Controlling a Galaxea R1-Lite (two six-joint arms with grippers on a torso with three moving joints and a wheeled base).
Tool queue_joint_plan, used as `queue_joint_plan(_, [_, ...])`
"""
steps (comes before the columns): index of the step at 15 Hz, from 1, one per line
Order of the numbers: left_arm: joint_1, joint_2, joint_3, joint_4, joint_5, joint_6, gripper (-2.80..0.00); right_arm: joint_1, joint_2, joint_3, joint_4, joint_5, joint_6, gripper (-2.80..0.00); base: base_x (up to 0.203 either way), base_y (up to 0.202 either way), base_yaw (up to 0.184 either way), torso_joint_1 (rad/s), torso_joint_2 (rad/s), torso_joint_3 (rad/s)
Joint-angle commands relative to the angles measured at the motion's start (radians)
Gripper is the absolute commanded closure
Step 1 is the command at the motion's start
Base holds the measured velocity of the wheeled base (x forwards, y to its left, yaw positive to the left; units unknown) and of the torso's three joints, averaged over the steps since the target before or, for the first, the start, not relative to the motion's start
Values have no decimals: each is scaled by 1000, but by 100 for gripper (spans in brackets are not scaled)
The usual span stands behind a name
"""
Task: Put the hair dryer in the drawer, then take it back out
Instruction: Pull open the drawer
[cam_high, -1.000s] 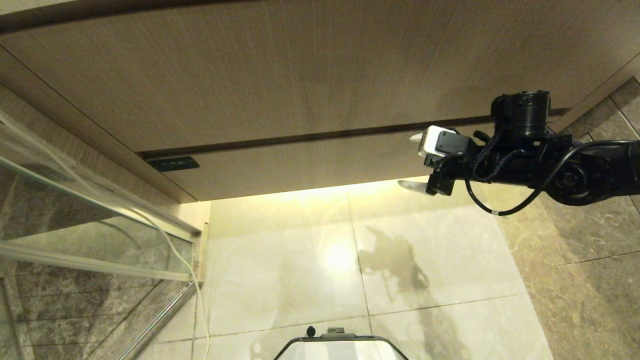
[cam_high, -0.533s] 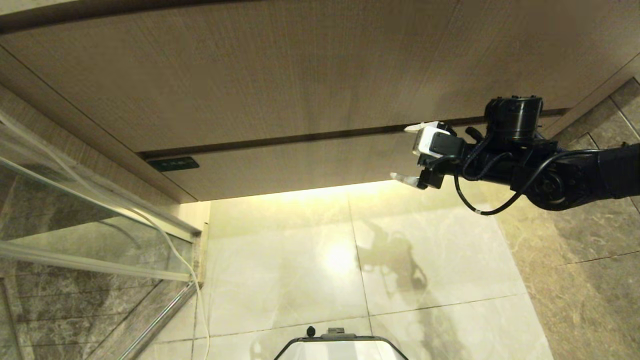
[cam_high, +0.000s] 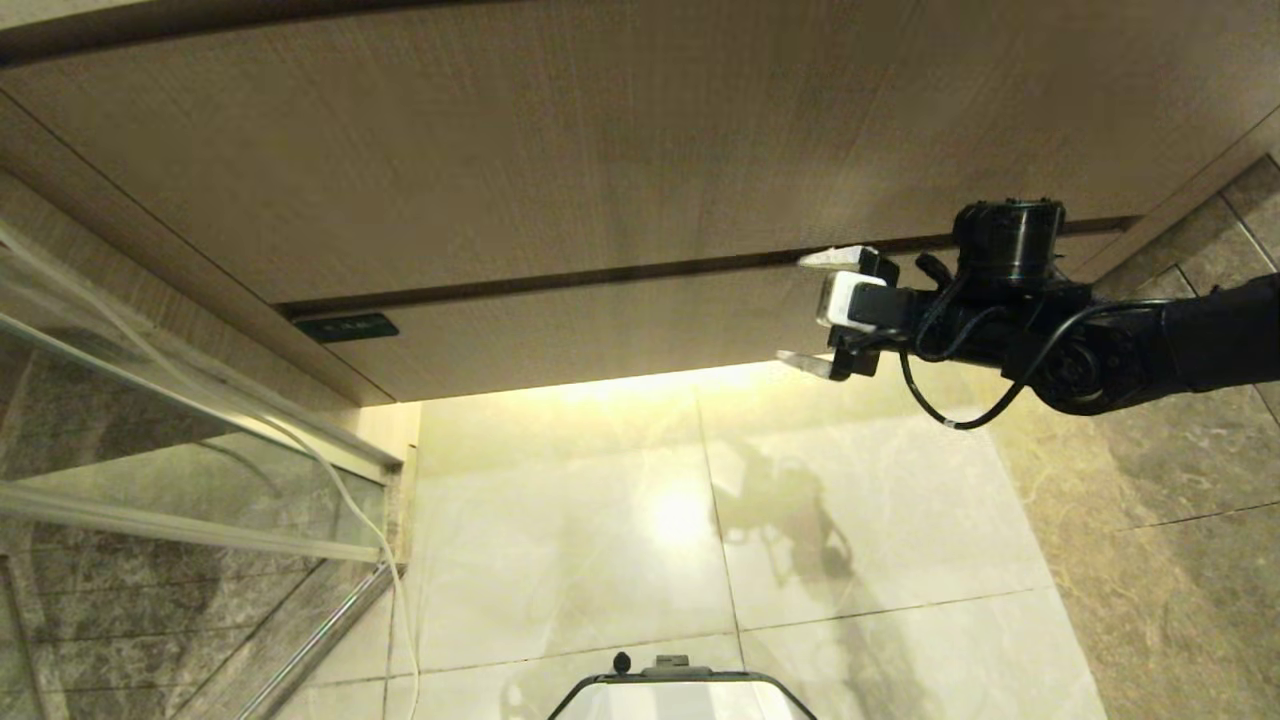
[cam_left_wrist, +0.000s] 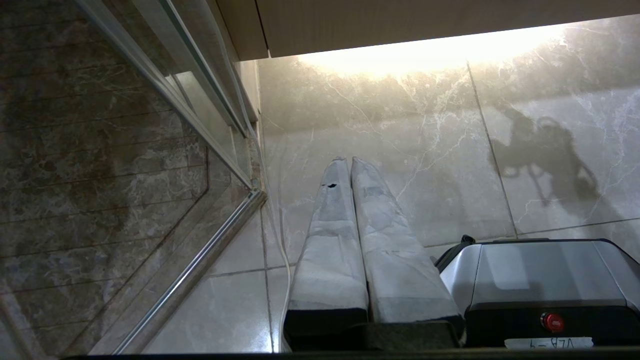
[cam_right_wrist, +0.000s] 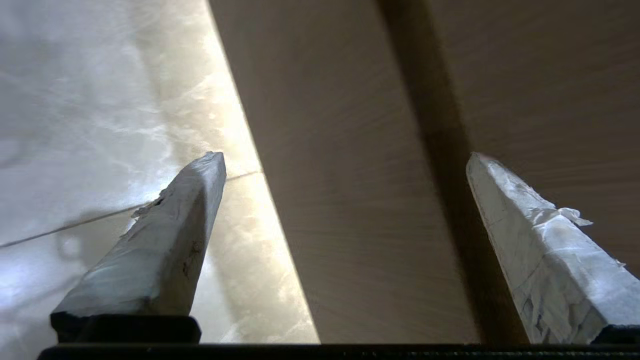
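My right gripper (cam_high: 812, 309) stands spread wide across the closed drawer (cam_high: 600, 330) front.

The drawer is a low, handleless band of light wood grain under a taller wood panel (cam_high: 560, 150), with a small dark label (cam_high: 346, 327) whose writing I cannot read; I see no hair dryer in any view; only the left wrist view shows my left gripper (cam_left_wrist: 345, 165), its tape-wrapped fingers pressed together above glossy marble floor tiles (cam_left_wrist: 400, 125); the right wrist view shows pale worn fingertips (cam_right_wrist: 200, 175) straddling the drawer's height.
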Motion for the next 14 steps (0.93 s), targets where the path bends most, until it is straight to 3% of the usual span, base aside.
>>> queue_joint_plan(1, [0,1,0,-1,0,0,0,1,7,-15,32,7,-22,-280,0,0,0,0,0,0])
queue_joint_plan(9, [0,1,0,-1,0,0,0,0,53,-139,179,-12,-87,-280,0,0,0,0,0,0])
queue_joint_plan(14, [0,0,0,-1,0,0,0,1,94,-178,193,-43,-89,-280,0,0,0,0,0,0])
